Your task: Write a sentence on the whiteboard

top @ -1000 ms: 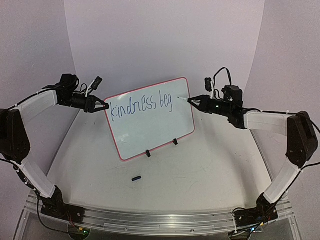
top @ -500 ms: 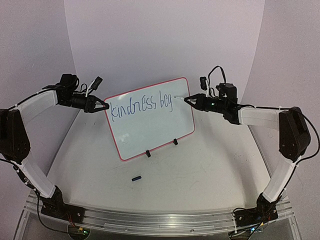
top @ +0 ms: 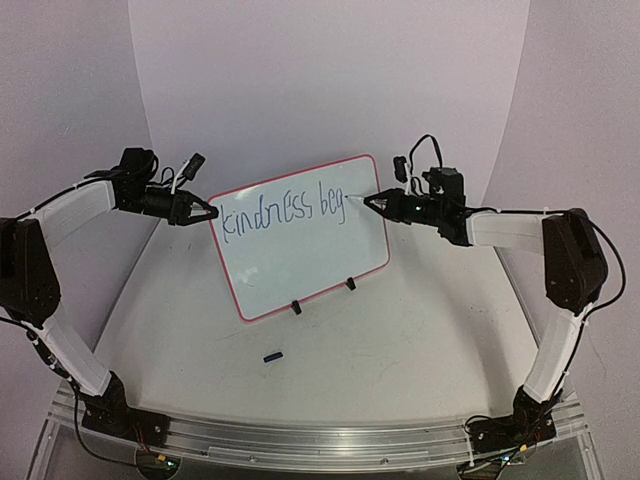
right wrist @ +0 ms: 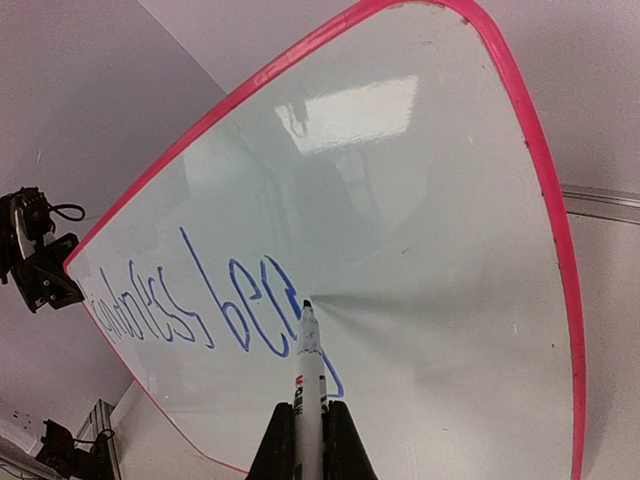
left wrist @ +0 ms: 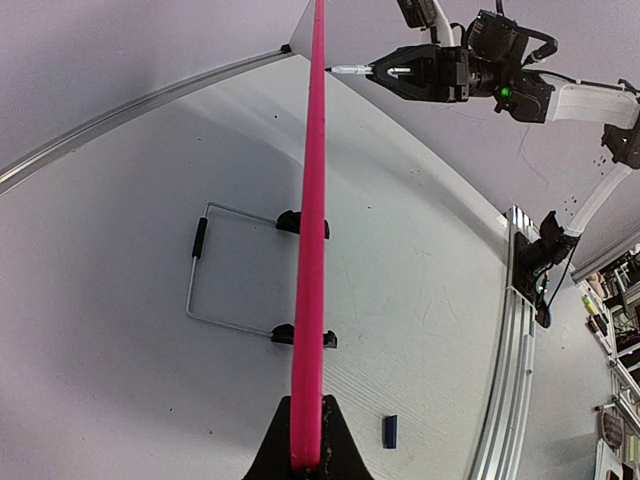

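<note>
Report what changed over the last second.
The right gripper, shut on the marker, moved left, bringing its tip to the whiteboard just after "beg". The left gripper still clamps the board's left edge; the writing and the small dark piece stayed put.

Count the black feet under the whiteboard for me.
2, both on the bottom rim of the whiteboard: the left foot just left of its middle, the right foot right of it. None looks hidden.

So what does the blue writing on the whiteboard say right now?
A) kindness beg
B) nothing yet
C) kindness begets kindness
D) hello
A: the blue letters on the whiteboard read only "kindness beg", and the tip of the marker is right by the g.
</note>
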Tool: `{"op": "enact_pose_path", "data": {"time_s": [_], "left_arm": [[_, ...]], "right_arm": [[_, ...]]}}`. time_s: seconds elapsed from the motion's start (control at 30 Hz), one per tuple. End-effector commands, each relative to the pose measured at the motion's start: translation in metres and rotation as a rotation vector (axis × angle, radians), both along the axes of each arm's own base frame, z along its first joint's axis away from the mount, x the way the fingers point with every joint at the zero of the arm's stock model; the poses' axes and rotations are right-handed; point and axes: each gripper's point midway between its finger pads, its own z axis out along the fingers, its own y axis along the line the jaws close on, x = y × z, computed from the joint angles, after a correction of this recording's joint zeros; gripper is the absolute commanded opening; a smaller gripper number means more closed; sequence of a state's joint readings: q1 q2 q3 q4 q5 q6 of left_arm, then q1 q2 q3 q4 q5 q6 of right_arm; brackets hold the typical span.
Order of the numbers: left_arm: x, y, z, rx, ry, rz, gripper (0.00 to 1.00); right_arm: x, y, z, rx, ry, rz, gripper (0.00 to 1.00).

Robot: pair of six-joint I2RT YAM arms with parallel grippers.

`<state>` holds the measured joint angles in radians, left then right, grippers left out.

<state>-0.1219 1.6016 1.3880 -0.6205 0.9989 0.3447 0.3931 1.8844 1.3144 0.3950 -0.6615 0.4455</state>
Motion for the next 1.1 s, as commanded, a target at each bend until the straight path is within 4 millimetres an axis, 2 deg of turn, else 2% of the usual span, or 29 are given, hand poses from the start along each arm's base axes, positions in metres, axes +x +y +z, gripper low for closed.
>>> {"op": "enact_pose_path", "data": {"time_s": [0.0, 0.3, 0.6, 0.87, 1.07], "left_arm": [[-0.001, -0.005, -0.003, 0.052, -0.029, -0.011, 0.00], [-0.001, -0.004, -0.004, 0.054, -0.030, -0.010, 0.00], [-0.001, -0.004, -0.003, 0.054, -0.031, -0.010, 0.00], [-0.001, -0.004, -0.004, 0.056, -0.030, -0.009, 0.00], [-0.001, -0.005, -0.004, 0.055, -0.029, -0.011, 0.00]], "right_arm": [[0.013, -0.002, 0.011, 0.017, -0.037, -0.048, 0.00], [0.018, -0.013, 0.013, 0.028, -0.045, -0.129, 0.00], [0.021, -0.004, 0.024, 0.072, -0.066, -0.088, 0.00], [0.019, 0.003, 0.012, 0.069, -0.033, -0.037, 0.00], [0.014, 0.002, 0.003, 0.046, -0.014, -0.026, 0.00]]}}
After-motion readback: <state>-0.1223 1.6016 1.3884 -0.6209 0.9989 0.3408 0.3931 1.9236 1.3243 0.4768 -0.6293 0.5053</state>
